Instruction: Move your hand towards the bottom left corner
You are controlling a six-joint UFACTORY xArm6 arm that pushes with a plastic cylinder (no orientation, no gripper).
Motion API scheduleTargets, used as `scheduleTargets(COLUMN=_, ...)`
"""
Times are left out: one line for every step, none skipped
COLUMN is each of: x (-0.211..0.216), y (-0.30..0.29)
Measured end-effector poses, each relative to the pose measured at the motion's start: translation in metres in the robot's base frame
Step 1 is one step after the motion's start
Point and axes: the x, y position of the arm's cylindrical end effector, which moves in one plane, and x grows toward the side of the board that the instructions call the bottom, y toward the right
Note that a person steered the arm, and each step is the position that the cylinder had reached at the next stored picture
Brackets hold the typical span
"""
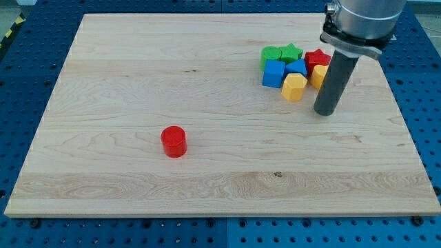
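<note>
My tip (pixel 324 111) rests on the wooden board (pixel 138 83) at the view's right, just right of and below a cluster of blocks. The cluster holds a green block (pixel 271 54), a green star (pixel 291 52), a red star (pixel 316 59), a blue cube (pixel 273 73), a blue block (pixel 298 67), a yellow hexagonal block (pixel 294 87) and a yellow block (pixel 320 74) partly hidden behind the rod. A red cylinder (pixel 173 141) stands alone at the view's lower middle left, far from my tip.
The board lies on a blue perforated table (pixel 420 83) that shows on all sides. The arm's grey body (pixel 362 21) hangs over the board's upper right corner.
</note>
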Motion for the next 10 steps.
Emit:
scheduleTargets(x=0.000, y=0.000)
scheduleTargets(x=0.027, y=0.000)
scheduleTargets(x=0.039, y=0.000)
scheduleTargets(x=0.043, y=0.000)
scheduleTargets(x=0.081, y=-0.011)
scheduleTargets(x=0.085, y=-0.012)
scheduleTargets(x=0.086, y=-0.012)
scheduleTargets(x=0.106, y=-0.015)
scheduleTargets(x=0.108, y=-0.015)
scheduleTargets(x=0.108, y=-0.016)
